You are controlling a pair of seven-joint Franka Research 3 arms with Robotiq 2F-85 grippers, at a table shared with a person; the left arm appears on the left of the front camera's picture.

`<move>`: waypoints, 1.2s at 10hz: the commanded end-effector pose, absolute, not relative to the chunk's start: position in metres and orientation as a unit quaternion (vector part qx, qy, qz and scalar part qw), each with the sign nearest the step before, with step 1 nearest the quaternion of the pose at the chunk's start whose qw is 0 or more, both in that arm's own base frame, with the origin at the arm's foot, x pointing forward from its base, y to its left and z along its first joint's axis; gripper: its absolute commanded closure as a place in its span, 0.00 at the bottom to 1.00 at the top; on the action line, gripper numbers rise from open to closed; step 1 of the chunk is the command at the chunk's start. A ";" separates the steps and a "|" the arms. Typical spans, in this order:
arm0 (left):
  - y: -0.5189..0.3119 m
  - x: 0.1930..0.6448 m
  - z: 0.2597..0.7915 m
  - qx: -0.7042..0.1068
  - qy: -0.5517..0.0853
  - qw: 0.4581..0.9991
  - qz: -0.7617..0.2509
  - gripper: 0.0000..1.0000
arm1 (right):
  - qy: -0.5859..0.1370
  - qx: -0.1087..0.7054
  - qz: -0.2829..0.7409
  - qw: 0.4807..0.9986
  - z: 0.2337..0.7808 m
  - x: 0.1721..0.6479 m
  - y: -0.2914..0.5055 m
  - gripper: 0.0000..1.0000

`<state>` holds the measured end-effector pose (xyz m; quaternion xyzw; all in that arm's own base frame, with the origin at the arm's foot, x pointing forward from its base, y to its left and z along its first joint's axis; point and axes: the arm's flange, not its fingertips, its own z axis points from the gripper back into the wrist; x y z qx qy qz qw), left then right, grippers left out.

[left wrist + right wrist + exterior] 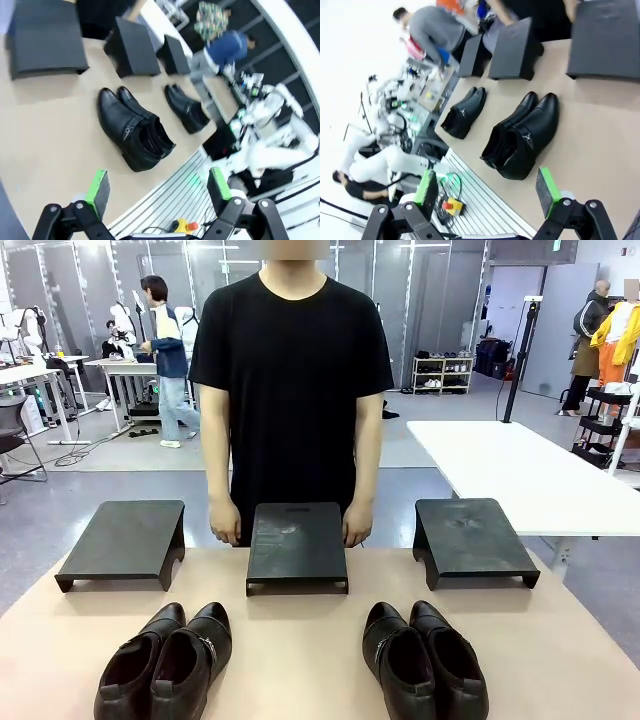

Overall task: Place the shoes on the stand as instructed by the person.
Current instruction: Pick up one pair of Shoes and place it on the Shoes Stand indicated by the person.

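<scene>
Left end effector (157, 189) and right end effector (487, 190) are seen open, empty. Shoes (165, 665) are set in two pairs on the counter (300, 660).

Tan worktop (300, 650) stretching out ahead of me, and off right there's a white table (520, 475), black pole (518, 360) behind it. Far back, a shelf rack (442, 373). Left, a bystander in jeans (168, 355).

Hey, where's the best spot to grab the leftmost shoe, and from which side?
On the leftmost shoe, probably the collar's outer wall: come from above, one jaw inside the upward-facing opening, one on the free left side. Its partner shoe presses against its right side, leaving no gap there.
</scene>
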<state>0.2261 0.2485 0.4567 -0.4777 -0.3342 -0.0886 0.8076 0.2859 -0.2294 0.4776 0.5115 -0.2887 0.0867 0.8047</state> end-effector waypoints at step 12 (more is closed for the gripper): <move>0.312 0.173 0.404 -0.523 -0.378 0.762 0.054 0.00 | -0.297 0.528 0.007 0.796 0.449 0.271 -0.274 0.00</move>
